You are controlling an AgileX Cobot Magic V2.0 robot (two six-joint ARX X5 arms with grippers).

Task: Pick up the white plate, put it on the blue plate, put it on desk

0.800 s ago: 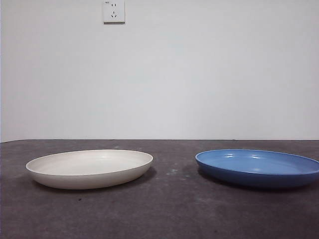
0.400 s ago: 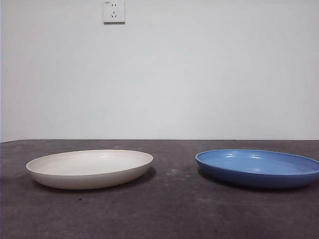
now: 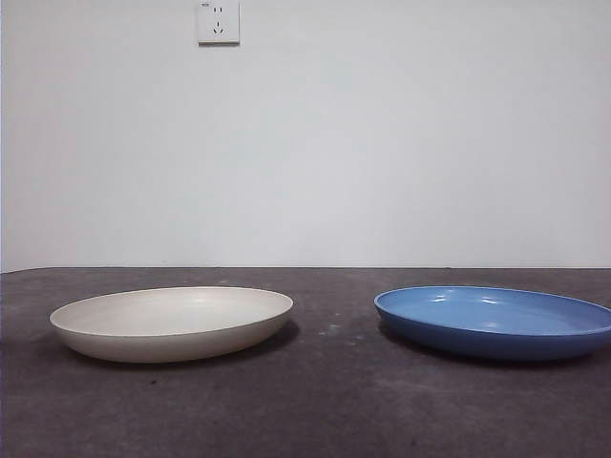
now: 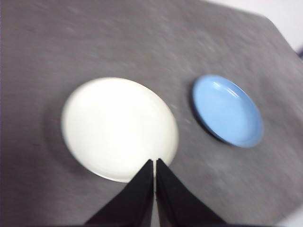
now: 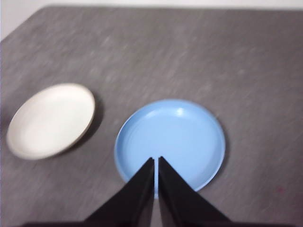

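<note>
Front view: white plate (image 3: 172,322) and blue plate (image 3: 496,320) well apart on desk (image 3: 334,401), same spots as a second ago | left gripper (image 4: 155,163) high over white plate, jaws closed, empty | right gripper (image 5: 156,161) over blue plate, closed, empty | pickup not yet begun, likely approach.

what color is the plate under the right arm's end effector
Medium blue, glossy: the blue plate. Right wrist view shows it best.
</note>
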